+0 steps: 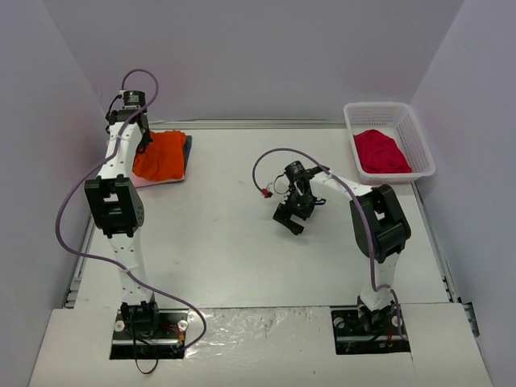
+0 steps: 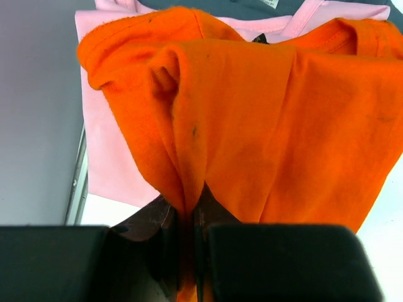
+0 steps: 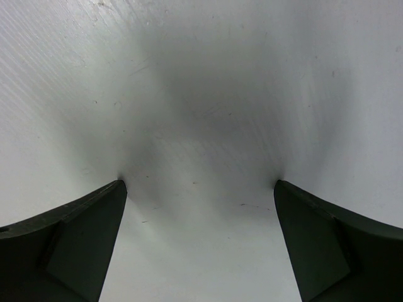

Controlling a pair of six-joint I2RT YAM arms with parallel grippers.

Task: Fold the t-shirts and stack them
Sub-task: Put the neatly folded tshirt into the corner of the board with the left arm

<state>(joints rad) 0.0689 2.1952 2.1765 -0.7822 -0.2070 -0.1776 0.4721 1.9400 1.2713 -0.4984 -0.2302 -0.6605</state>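
Four t-shirts (image 1: 160,155), three stacked upper left, one in basket (image 1: 420,139) upper right, left gripper (image 2: 187,221) clamping orange t-shirt (image 2: 271,126), right gripper (image 3: 200,186) jaws apart.

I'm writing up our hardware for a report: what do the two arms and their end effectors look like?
The left arm and right arm match: slim white links, boxy black joint housings, black bases. A lilac cable loops along each. The left end effector and right end effector have dark fingers.
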